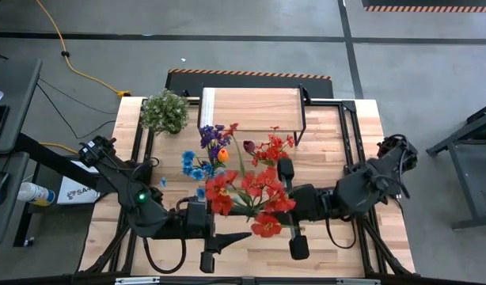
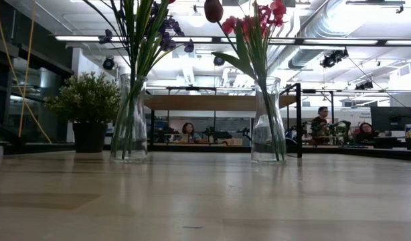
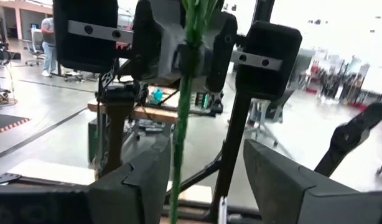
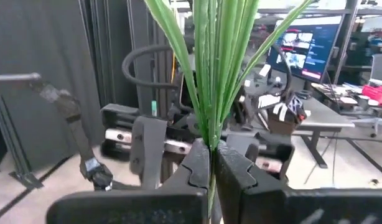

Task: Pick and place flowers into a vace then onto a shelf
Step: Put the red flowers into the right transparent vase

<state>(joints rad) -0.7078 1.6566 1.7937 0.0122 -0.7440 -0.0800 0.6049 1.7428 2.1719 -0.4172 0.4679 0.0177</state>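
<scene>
A bunch of red flowers [image 1: 251, 196] is held upright above the table's near middle, between both arms. My right gripper [image 4: 211, 163] is shut on its green stems [image 4: 209, 93]. My left gripper [image 3: 206, 180] faces it from the left and is open. The stems [image 3: 181, 124] pass between its fingers, close to one; I cannot tell if they touch. Two clear glass vases stand on the table. One [image 2: 130, 117] holds blue and purple flowers [image 1: 205, 150], the other [image 2: 268, 120] red and maroon ones [image 1: 268, 149]. The shelf [image 1: 251, 107] stands at the far edge. My right gripper pinches the bundle of several green stems [image 4: 209, 140] between its two fingers. It comes level from the table's right, with the fingers across the stems. The bunch stands upright, blooms above the fingers. Its lower end is hidden, and the low view shows none of it on the table.
A bushy potted plant [image 1: 164, 111] stands at the far left, beside the shelf. The shelf's black legs [image 1: 304, 111] rise just behind the vases. Bare wood [image 2: 205, 201] lies near the table's front edge. People sit at desks in the room beyond.
</scene>
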